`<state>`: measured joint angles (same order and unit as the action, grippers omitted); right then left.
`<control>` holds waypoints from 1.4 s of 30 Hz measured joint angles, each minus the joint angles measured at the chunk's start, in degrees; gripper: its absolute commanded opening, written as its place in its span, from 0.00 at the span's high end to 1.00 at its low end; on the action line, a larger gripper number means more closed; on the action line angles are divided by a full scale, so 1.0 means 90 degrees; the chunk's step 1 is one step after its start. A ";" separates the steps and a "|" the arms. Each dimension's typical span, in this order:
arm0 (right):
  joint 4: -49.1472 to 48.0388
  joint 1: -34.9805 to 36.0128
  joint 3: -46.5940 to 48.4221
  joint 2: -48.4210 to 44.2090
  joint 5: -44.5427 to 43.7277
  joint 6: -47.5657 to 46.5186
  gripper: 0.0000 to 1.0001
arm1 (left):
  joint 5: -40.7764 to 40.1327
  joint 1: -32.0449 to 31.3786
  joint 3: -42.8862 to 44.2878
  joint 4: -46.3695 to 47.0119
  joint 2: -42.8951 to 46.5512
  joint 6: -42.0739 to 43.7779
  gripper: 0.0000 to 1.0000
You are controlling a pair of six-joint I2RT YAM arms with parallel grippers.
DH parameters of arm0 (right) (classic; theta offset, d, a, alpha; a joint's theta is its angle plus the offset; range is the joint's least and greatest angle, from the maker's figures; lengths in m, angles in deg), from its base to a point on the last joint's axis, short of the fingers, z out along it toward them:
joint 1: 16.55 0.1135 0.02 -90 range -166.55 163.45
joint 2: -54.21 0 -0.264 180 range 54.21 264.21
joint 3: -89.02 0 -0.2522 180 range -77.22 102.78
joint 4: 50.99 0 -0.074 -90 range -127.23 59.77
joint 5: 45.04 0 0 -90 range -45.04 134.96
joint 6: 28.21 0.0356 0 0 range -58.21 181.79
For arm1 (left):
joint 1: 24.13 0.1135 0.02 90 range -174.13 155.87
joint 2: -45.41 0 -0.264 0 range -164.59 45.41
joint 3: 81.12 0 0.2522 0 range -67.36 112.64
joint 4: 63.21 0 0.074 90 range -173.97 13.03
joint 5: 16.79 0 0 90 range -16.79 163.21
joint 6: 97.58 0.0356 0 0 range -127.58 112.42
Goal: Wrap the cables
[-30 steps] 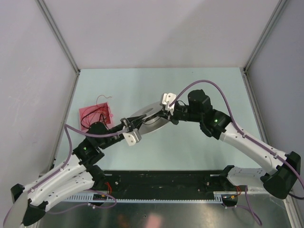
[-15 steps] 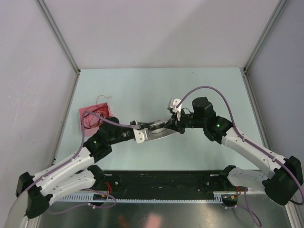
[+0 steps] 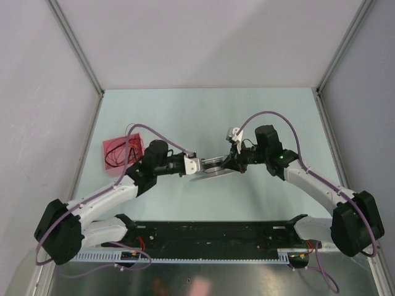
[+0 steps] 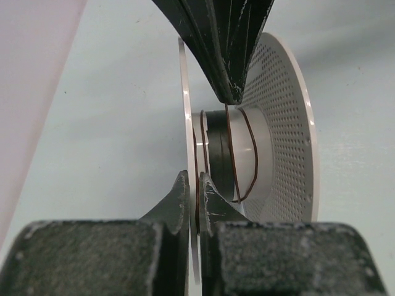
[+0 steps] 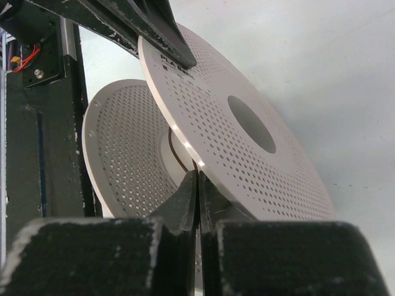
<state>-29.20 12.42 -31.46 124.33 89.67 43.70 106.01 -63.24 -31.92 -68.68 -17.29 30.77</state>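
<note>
A pale grey perforated spool (image 3: 213,167) hangs edge-on between my two grippers above the table. My left gripper (image 3: 196,165) is shut on the rim of one flange (image 4: 183,92), with a strand lying beside its fingers. My right gripper (image 3: 229,163) reaches between the flanges and is shut on a thin dark red cable (image 4: 229,148). The cable loops a few times round the hub (image 4: 262,142). In the right wrist view the shut gripper (image 5: 199,177) sits under the near flange (image 5: 247,142), the cable (image 5: 176,154) running into it. More loose cables (image 3: 115,158) curl on a red pad (image 3: 115,146) at the left.
A black rail (image 3: 216,237) runs along the near edge between the arm bases. Grey walls and metal frame posts (image 3: 86,68) close in the table on three sides. Purple hoses arch above both arms.
The left arm has stretched right and the right gripper has drawn back right. The spool has turned from a wide tilted disc to nearly edge-on between them.
</note>
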 measured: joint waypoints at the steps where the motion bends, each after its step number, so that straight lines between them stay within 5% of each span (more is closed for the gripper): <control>1: -0.0022 -0.0044 0.0000 0.0046 0.0041 -0.0019 1.00 | 0.0027 0.0034 0.0044 0.0002 -0.0102 0.0034 1.00; 16: -0.0816 -0.0879 -0.0160 0.0350 0.0289 -0.0206 1.00 | 0.0158 0.0296 0.0979 -0.0017 -0.1489 0.0520 1.00; 30: -0.1146 -0.1129 -0.0206 0.0401 0.0869 0.0930 1.00 | 0.0134 0.0228 0.2144 -0.1957 -0.1620 0.0391 1.00; 42: -0.1399 -0.1732 -0.0185 0.0896 0.0891 0.0860 1.00 | -0.0117 0.0182 0.3242 -0.2004 -0.2803 0.0233 1.00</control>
<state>-41.79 -3.16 -33.12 132.40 97.69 51.44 104.96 -61.60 -2.74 -86.71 -42.51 32.87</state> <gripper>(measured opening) 0.011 0.034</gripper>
